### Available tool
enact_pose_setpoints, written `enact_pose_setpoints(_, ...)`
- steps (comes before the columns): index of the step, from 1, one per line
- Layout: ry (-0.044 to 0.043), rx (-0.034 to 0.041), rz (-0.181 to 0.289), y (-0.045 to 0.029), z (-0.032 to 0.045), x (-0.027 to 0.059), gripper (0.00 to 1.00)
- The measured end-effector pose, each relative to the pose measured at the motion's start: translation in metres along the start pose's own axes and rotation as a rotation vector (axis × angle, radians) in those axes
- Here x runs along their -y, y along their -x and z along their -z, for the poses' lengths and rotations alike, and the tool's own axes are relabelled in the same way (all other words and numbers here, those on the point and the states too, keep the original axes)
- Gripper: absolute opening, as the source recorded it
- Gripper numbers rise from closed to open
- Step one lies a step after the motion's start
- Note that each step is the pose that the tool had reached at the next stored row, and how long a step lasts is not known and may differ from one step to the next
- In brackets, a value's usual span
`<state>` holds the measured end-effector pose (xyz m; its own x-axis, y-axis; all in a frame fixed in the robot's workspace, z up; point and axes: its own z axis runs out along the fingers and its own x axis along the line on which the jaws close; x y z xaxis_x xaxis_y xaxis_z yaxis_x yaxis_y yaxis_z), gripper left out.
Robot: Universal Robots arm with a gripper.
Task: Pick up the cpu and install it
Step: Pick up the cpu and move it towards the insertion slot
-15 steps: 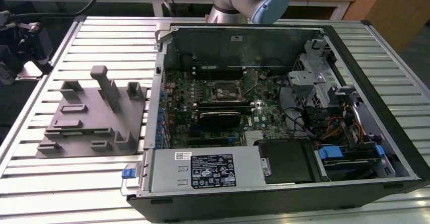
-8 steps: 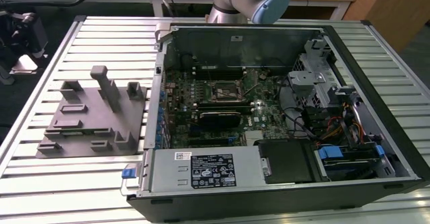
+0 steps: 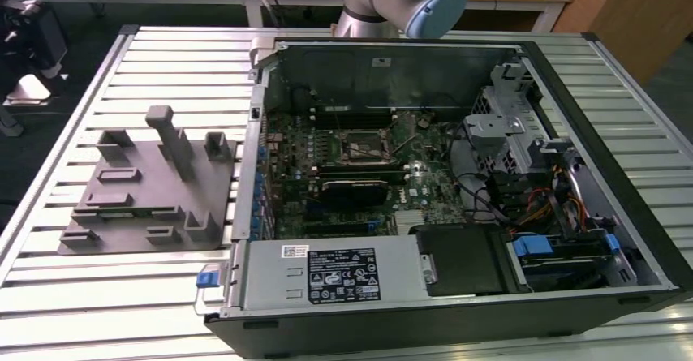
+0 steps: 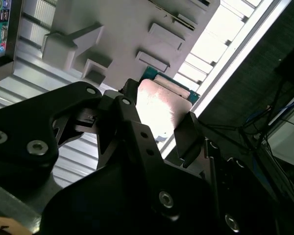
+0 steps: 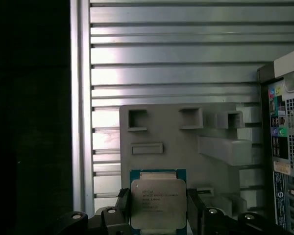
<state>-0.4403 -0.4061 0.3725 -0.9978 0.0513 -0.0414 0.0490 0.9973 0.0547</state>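
Well, taking the exterior view from nine o'clock round to three, the grey fixture tray (image 3: pixel 119 215) lay on the slatted table (image 3: pixel 162 69) at nine o'clock of the open computer case (image 3: pixel 390 73), just beside its wall. My gripper (image 5: pixel 158 209) hung over that tray, drawn narrow on the cpu (image 5: pixel 158 201). In the first wrist view my fingers (image 5: pixel 194 208) stood one at each of two opposite edges, the silver lid faced the camera, and the green rim showed beyond the tips. The chip looked clear of the tray, though I could not tell by how much.

Further round, inside the case, the motherboard (image 3: pixel 417 186) carried its square socket (image 3: pixel 363 144) near twelve o'clock of the board, well apart from the chip.

I judged the cpu light, thin and stiff. The polished lid was likely to slip under a slack pinch, and the underside was too delicate to touch. The rim edges seemed the only proper hold, with the chip level and no pressure across its faces.
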Motion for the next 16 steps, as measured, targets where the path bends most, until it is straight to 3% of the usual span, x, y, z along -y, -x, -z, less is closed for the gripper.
enact_pose_setpoints(7, 0.0002, 0.0026, 0.000, 0.0006, 0.0142, -0.0008, 0.54)
enact_pose_setpoints(16, 0.0001, 0.0025, 0.000, 0.0032, 0.0147, -0.0010, 0.54)
